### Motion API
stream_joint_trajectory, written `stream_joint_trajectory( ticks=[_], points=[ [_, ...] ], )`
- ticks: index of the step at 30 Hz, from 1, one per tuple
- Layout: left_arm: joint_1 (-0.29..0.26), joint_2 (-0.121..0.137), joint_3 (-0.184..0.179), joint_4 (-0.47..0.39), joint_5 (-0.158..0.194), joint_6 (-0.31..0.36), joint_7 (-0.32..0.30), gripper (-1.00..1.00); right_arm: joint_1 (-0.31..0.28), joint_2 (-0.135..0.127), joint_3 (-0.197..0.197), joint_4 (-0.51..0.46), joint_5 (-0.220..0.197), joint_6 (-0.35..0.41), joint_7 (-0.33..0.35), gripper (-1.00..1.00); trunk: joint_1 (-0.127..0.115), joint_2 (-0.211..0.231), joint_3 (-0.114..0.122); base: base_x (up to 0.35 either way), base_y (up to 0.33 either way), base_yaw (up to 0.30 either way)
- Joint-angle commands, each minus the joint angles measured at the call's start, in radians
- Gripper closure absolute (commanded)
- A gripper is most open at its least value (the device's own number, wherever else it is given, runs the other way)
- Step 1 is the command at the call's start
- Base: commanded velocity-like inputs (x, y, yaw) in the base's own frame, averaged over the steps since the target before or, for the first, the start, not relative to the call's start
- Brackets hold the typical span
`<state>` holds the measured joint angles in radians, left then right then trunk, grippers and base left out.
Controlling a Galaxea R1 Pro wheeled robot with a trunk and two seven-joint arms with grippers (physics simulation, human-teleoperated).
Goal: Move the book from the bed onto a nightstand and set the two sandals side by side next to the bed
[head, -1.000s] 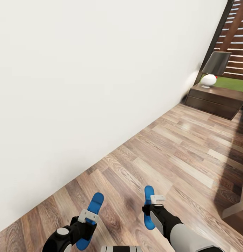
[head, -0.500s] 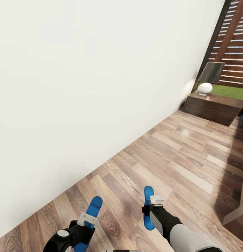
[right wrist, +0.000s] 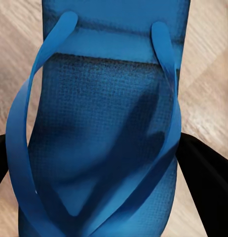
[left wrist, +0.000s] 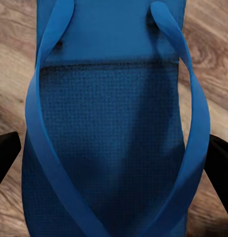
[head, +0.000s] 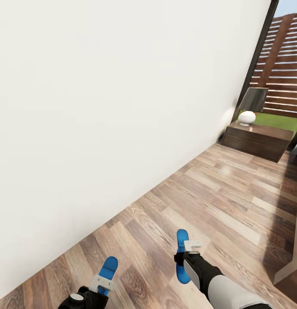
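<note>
Since a second ago my view has tilted up; left gripper [head: 102, 284] and right gripper [head: 187, 248] each clasp a sandal [head: 108, 269] [head: 181, 255], long axes pointing forward, nightstand [head: 256, 140] far ahead-right.

Both arms low, forearms reaching forward. Left gripper [head: 106, 278] clamped on a blue sandal [head: 108, 269], fingers [left wrist: 5, 153] at its edges. Right gripper [head: 185, 253] likewise clamped on the other sandal [head: 181, 240].
</note>
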<state>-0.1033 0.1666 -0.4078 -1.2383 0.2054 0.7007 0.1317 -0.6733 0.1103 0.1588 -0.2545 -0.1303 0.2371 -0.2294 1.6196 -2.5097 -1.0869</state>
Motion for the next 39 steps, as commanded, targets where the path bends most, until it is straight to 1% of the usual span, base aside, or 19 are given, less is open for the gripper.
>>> stream_joint_trajectory(
  ticks=[1,4,8,15,21,39],
  points=[
    [-0.001,0.001,-0.003,0.015,0.011,-0.002,0.01,1.0,0.0,-0.001,0.008,-0.002,-0.012,0.005,-0.007,1.0,-0.001,0.0,0.003,0.0,0.0,0.0],
    [-0.002,0.001,-0.003,0.06,0.012,-0.015,0.01,1.0,0.0,-0.001,0.008,-0.002,-0.012,0.005,-0.007,1.0,-0.002,0.001,0.015,0.0,0.0,0.0],
    [-0.004,0.001,-0.003,0.084,0.012,-0.023,0.011,1.0,0.0,-0.001,0.008,-0.002,-0.012,0.005,-0.007,1.0,-0.004,0.002,0.03,0.0,0.0,0.0],
    [-0.004,0.0,-0.004,0.091,0.012,-0.025,0.011,1.0,0.0,-0.001,0.008,-0.002,-0.013,0.005,-0.007,1.0,-0.007,0.003,0.057,0.0,0.0,0.0],
    [-0.004,-0.001,-0.004,0.093,0.012,-0.027,0.016,1.0,0.0,-0.009,0.008,-0.002,-0.013,0.005,-0.007,1.0,-0.01,0.005,0.08,0.0,0.0,0.0],
    [-0.003,-0.001,-0.002,0.101,0.011,-0.056,0.017,1.0,0.0,-0.014,0.008,-0.002,-0.014,0.004,-0.007,1.0,-0.018,0.009,0.15,0.0,0.0,0.0]
  ],
)
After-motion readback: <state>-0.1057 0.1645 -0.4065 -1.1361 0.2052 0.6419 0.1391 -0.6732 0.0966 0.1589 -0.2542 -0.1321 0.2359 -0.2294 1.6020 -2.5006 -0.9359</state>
